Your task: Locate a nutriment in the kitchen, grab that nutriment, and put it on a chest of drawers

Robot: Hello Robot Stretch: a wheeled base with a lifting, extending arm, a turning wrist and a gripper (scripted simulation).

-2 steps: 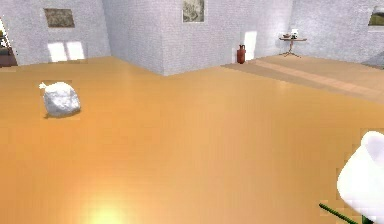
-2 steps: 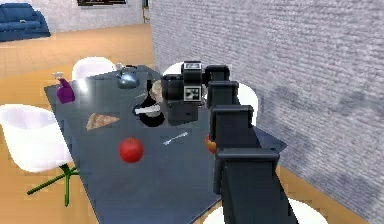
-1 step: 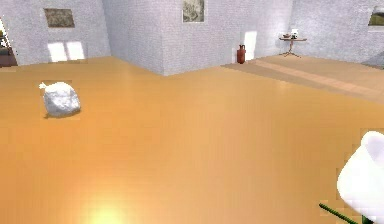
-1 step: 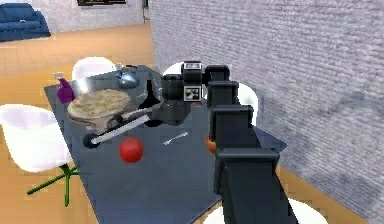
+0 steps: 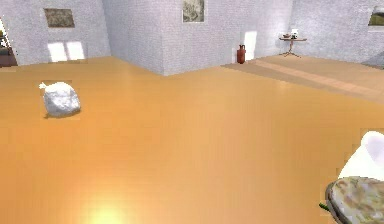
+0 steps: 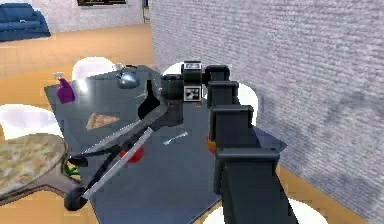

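Note:
My arm (image 6: pixel 245 165) reaches out over a dark table (image 6: pixel 185 170). The gripper (image 6: pixel 76 180) stretches down and left from its dark body (image 6: pixel 150 105), its two thin fingers (image 6: pixel 110 140) lying across the tabletop. A small red round thing (image 6: pixel 136 155) lies on the table between the fingers. A tan wedge-shaped piece (image 6: pixel 101 120) lies just beyond them. With these things on the table behind the gripper, it holds a round pizza.
On the table also stand a purple bottle (image 6: pixel 65 92), a grey rounded vessel (image 6: pixel 125 79) and a small utensil (image 6: pixel 177 137). White chairs (image 6: pixel 22 118) ring it. A brick wall (image 6: pixel 300 80) runs close behind. The forward view has orange floor, a white bag (image 5: pixel 60 98), a red extinguisher (image 5: pixel 240 54) and a small side table (image 5: pixel 292 40).

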